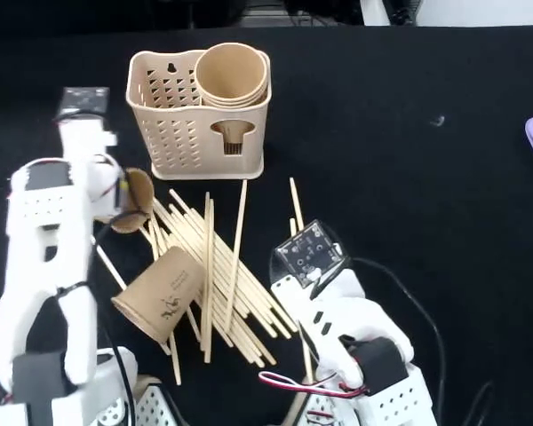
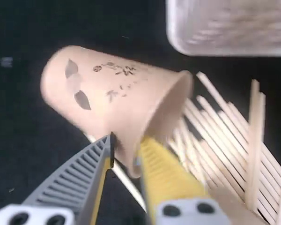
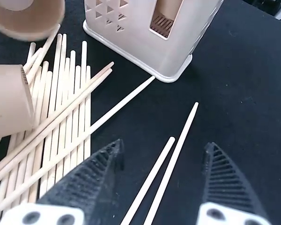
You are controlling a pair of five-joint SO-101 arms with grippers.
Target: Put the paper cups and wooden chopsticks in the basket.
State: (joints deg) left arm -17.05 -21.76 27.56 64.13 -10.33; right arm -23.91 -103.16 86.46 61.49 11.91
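the left claw (image 2: pixel 126 141) pinches a cup (image 2: pixel 107 93) by its rim, which is caught between the two fingers; the cup is tipped on its side with its base pointing away from the claw. the basket (image 2: pixel 225 33) stands just past the held cup and off to one side, and the heap of chopsticks (image 3: pixel 68 93) fans out on the black bench (image 2: pixel 18 140) beside this claw. the right claw (image 3: pixel 164 146) is spread wide and holds nothing. it hangs low over a loose pair (image 3: pixel 181 143) of sticks that lie side by side on the bench between its fingers, pointing toward the basket ahead of it. a second cup (image 1: pixel 160 293) lies on its side on the heap, between the two claws and nearer the left one. inside the basket a stack of cups (image 1: pixel 232 73) sits upright in the compartment farther from the left claw.
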